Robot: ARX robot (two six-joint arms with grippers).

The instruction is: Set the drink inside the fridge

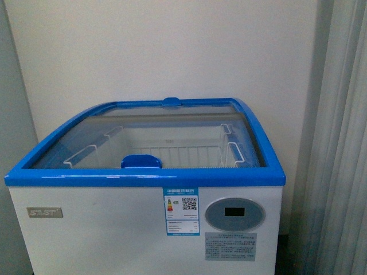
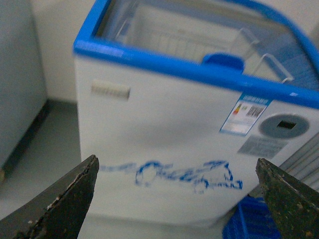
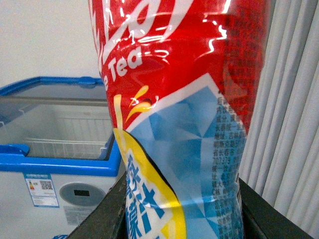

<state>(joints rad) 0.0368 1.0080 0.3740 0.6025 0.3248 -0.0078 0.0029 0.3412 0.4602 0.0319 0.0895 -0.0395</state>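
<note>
The fridge (image 1: 92, 229) is a white chest cooler with a blue top rim, a curved glass lid with a blue handle (image 1: 141, 161), and an oval grey display (image 1: 235, 213). It fills the front view, where neither arm shows. The lid looks shut, with white wire baskets under the glass. My left gripper (image 2: 177, 199) is open with nothing between its fingers, facing the fridge (image 2: 149, 129) front and its blue decal (image 2: 184, 175). My right gripper (image 3: 179, 219) is shut on the drink bottle (image 3: 184, 99), which has a red, light-blue and yellow tea label. The fridge (image 3: 15, 199) stands beyond it.
A blue plastic crate (image 2: 249, 224) sits on the floor by the fridge's lower corner. A grey-white cabinet (image 2: 20, 84) stands beside the fridge. Pale curtains (image 1: 344, 143) hang to the fridge's right, and a plain wall (image 1: 172, 51) is behind it.
</note>
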